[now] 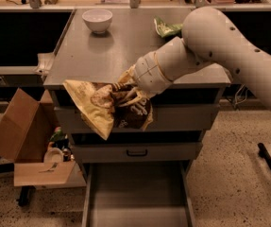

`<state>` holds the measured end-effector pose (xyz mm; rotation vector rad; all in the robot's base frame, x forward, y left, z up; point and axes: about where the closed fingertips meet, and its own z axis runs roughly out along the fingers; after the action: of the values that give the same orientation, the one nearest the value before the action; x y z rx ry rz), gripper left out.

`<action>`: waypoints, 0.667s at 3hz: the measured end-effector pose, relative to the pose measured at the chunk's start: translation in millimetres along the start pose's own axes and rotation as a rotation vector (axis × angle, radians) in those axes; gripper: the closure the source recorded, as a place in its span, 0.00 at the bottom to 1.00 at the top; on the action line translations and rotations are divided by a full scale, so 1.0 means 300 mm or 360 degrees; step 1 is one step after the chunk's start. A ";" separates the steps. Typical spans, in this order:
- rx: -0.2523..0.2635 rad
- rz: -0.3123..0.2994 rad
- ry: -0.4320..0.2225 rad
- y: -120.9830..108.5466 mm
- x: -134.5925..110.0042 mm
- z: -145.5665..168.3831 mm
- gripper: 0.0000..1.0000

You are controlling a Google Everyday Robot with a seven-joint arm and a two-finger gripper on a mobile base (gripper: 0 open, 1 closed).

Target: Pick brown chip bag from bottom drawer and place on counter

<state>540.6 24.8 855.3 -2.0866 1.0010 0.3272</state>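
Gripper (126,91), jaws clamped on brown chip bag (96,107), hung at counter (102,51) six o'clock; best raised clear before moving toward twelve

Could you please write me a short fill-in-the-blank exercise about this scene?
The tool, at the counter's front edge, holds the brown chip bag ____ the bottom drawer. The ____ bowl stands at the counter's far end. The green bag lies on the ____.
Missing: above; white; counter.

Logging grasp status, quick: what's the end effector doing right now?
End effector: closed on the brown chip bag, at the front edge of the counter.
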 end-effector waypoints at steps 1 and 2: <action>-0.0001 0.0001 0.0002 0.005 0.003 -0.001 1.00; 0.0191 -0.0067 0.0075 -0.182 -0.032 -0.148 1.00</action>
<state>570.8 17.8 919.2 -2.0117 0.9784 0.1925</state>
